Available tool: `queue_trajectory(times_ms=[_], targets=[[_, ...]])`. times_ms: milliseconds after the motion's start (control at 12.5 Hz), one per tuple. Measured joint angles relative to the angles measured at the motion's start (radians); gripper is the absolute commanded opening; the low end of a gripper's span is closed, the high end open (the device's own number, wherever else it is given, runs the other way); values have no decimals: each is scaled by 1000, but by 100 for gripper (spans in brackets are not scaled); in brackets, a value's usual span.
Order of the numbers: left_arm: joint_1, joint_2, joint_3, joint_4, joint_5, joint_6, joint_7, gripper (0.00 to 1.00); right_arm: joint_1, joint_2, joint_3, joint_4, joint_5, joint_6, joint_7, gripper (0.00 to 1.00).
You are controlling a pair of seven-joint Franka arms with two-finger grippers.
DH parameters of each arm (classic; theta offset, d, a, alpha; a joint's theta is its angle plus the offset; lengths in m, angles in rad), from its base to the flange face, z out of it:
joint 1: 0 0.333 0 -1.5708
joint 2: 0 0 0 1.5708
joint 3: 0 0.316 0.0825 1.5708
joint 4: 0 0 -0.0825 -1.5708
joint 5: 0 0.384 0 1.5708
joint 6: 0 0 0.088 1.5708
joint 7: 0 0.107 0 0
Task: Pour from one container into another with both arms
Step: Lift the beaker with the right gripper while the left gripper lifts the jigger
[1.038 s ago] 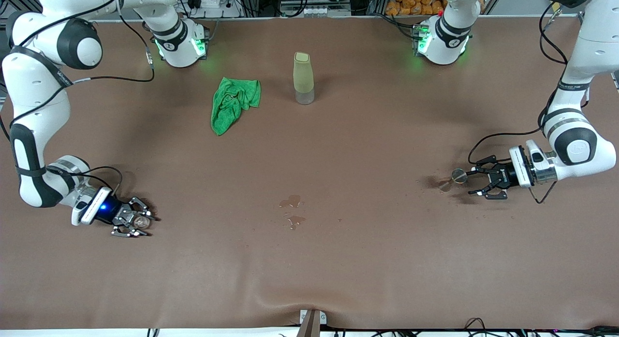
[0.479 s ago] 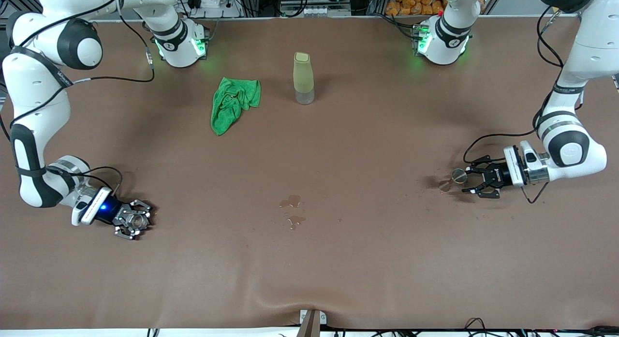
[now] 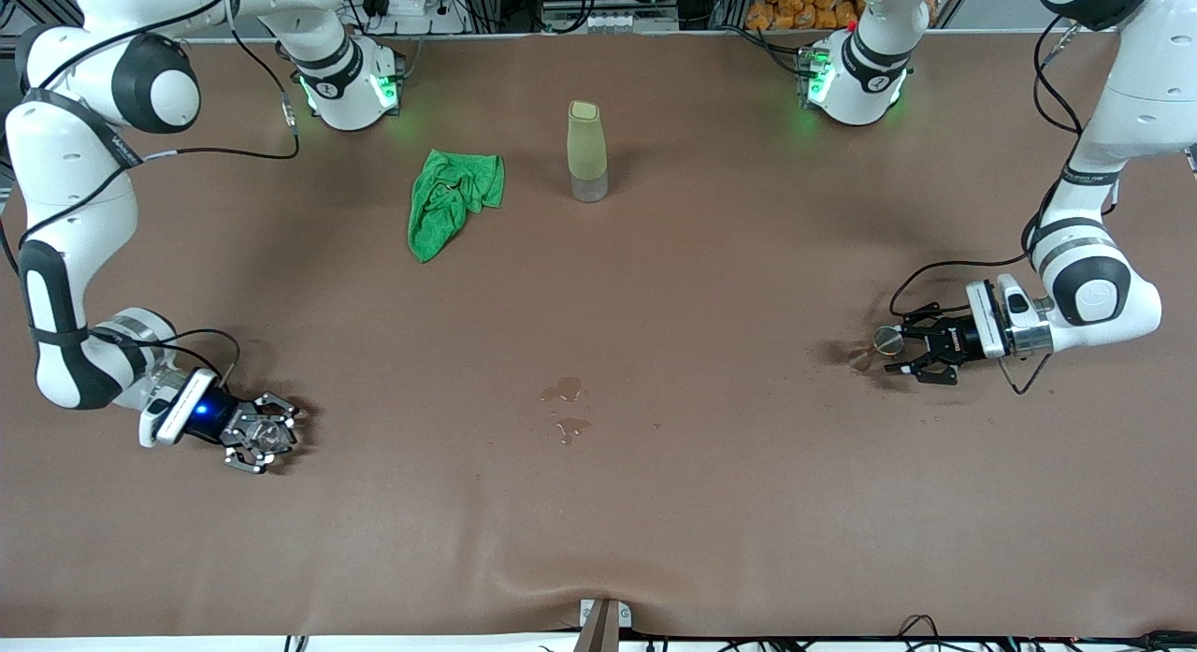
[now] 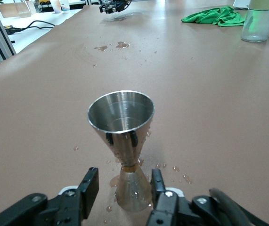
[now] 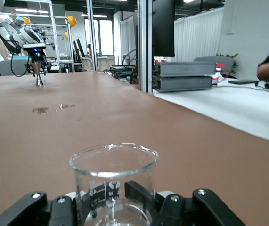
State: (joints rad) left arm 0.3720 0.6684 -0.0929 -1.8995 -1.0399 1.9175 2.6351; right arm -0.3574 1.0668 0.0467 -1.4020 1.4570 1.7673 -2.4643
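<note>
The small clear glass cup (image 3: 271,435) sits low at the right arm's end of the table, with my right gripper (image 3: 265,438) shut on it. In the right wrist view its black fingers (image 5: 141,195) press the cup (image 5: 113,172) just below the rim. The silver jigger (image 3: 874,349) stands upright on wet table at the left arm's end. My left gripper (image 3: 896,351) straddles its lower cone (image 4: 133,188), still open. One finger (image 4: 157,181) touches the cone; the other finger (image 4: 89,186) stands off with a gap.
A tall pale green bottle (image 3: 587,152) and a crumpled green cloth (image 3: 454,198) stand toward the robots' bases, mid-table. Small puddles (image 3: 564,404) lie at the centre of the brown mat. Droplets (image 4: 172,168) surround the jigger.
The right gripper's fingers have closed onto the glass cup. The left gripper's jaws have narrowed around the jigger and its forearm has drawn in slightly.
</note>
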Motion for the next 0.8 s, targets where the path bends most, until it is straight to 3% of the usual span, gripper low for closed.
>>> queue_trajectory(times_ms=[399,799], targets=[[-1,17,-4,1,-21,-5,20,50,75,-40,4,5,6,8,69,0],[-3,24,-9,2,-53,-9,40,50,82,-91,4,8,7,9,142,0]])
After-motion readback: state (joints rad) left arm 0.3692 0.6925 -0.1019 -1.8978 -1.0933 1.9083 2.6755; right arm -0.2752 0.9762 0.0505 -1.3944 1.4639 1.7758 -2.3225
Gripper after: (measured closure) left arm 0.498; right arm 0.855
